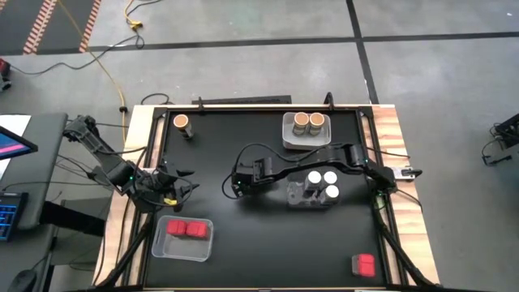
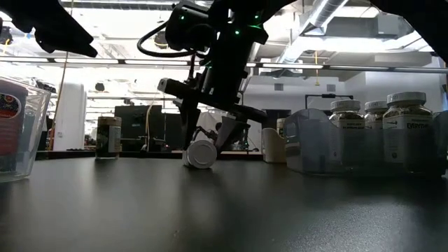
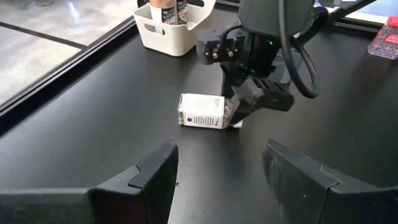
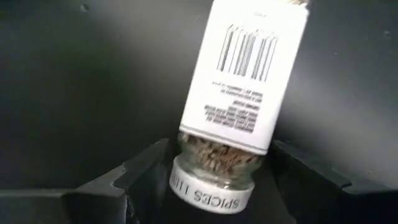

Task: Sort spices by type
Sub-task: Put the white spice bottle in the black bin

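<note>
- Spice jar (image 3: 202,112) with a white label lies on its side on the black table (image 1: 219,138), near the middle, its white lid (image 4: 211,193) toward the right gripper (image 3: 239,115).
- Right gripper's fingers sit on either side of the jar's lid end, spread around it; whether they press it, I cannot tell.
- Left gripper (image 1: 180,185) hovers at the table's left side, above the clear tray (image 1: 162,243) with two red boxes (image 1: 186,229), fingers partly apart and holding nothing.
- Three white-lidded jars (image 1: 323,182) stand in a clear bin right of centre.
- Two cork-topped jars (image 1: 309,121) stand in a white bin.
</note>
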